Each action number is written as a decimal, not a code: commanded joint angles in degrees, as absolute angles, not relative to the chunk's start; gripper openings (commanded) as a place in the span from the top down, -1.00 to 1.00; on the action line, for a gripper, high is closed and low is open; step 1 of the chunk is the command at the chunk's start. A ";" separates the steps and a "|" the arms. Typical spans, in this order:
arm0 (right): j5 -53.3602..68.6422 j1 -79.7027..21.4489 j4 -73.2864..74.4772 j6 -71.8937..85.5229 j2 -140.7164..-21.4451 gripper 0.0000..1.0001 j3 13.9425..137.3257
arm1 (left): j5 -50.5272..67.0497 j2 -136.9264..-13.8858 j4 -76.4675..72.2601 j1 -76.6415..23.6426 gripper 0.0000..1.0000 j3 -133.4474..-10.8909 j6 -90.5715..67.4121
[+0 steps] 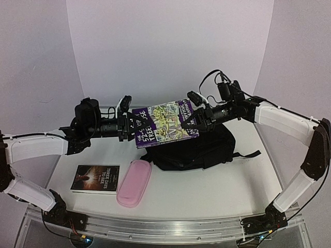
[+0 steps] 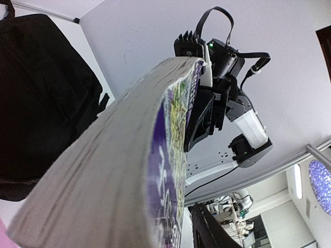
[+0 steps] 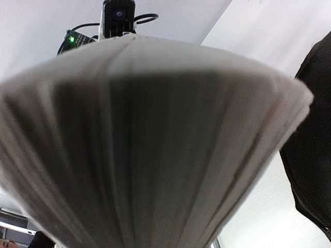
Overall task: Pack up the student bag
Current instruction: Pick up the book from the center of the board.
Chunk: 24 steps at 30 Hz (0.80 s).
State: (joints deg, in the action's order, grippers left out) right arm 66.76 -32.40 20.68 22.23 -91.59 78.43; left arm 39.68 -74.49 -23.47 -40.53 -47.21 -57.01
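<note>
A thick purple book (image 1: 164, 123) hangs level in the air above the student bag (image 1: 196, 150), a soft black backpack lying on the table. My right gripper (image 1: 192, 120) is shut on the book's right edge, and the left wrist view shows it (image 2: 200, 101) clamped on the far end. My left gripper (image 1: 132, 125) stands at the book's left edge. Its jaws straddle the book, and a gap shows between the cover (image 2: 165, 196) and one black finger (image 2: 207, 230). The book's page edges (image 3: 155, 155) fill the right wrist view and hide my right fingers.
A pink oblong pencil case (image 1: 134, 182) lies at the front of the table. A dark paperback (image 1: 95, 178) lies flat to its left. A backpack strap (image 1: 247, 154) trails to the right. The metal rail (image 1: 165, 230) runs along the near edge.
</note>
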 commanded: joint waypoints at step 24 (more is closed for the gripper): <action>16.90 -38.05 35.14 -0.13 -99.77 -0.63 94.55 | 8.22 -50.25 -9.42 -30.69 1.00 -38.92 -64.39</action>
